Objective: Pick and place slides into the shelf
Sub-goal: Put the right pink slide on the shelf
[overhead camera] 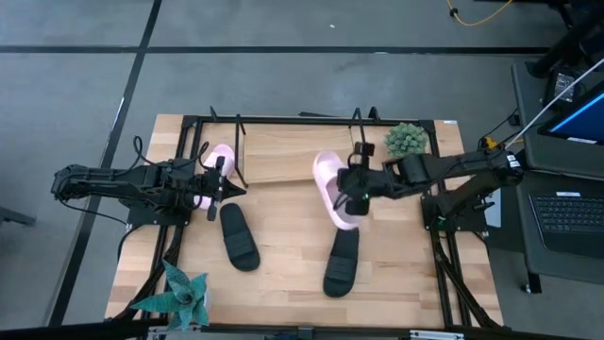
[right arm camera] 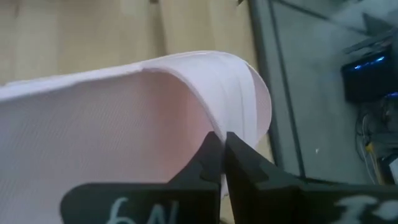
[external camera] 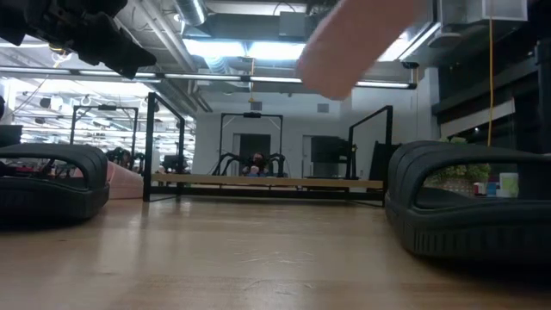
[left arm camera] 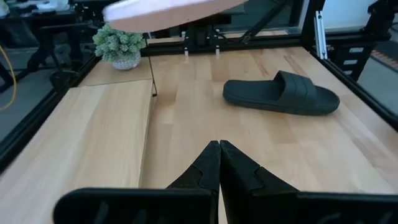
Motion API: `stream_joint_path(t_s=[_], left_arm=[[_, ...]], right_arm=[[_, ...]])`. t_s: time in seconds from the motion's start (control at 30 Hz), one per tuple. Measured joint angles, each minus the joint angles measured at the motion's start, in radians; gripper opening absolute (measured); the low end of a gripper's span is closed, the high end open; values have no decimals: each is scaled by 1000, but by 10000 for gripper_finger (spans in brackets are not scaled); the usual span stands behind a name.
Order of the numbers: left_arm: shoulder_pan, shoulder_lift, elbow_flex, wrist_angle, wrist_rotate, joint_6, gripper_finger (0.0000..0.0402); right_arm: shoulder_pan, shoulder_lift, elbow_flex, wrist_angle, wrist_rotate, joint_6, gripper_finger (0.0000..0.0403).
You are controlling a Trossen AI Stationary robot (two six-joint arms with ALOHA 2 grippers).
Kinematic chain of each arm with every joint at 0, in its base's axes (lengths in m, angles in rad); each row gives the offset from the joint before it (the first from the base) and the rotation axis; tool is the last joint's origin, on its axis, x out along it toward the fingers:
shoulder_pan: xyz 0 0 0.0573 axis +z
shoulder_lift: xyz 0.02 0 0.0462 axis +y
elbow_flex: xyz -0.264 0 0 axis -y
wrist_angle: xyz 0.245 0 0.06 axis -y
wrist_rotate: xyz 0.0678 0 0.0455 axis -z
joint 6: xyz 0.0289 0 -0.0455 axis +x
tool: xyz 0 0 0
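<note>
A: What's the right hand (overhead camera: 356,195) doing?
B: Pinching a pink slide (overhead camera: 332,187) above the bench (overhead camera: 283,260), by the shelf (overhead camera: 278,156).
A: And the left hand (overhead camera: 226,192)?
B: Pressed together, empty, a black slide (overhead camera: 239,236) just beside it.

Almost nothing here can be read. The one marking that shows is a pale handwritten scrawl on the dark body of the right claw (right arm camera: 221,155), seen in the right wrist view; it looks like "6N", with more strokes further along the same bar too cut off to make out. The slides carry no readable brand.
</note>
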Motion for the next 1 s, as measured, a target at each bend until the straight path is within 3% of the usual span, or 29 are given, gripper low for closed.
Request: stream_joint_path(t_s=[0.43, 0.77, 1.0], left_arm=[[0, 0, 0, 0, 0, 52, 0], [0, 0, 0, 0, 0, 33, 0], [0, 0, 0, 0, 0, -3, 0]], right_arm=[[-166, 12, 2, 370, 1, -283, 8], [-265, 175, 7, 566, -3, -515, 8], [-294, 326, 244, 452, -74, -531, 8]])
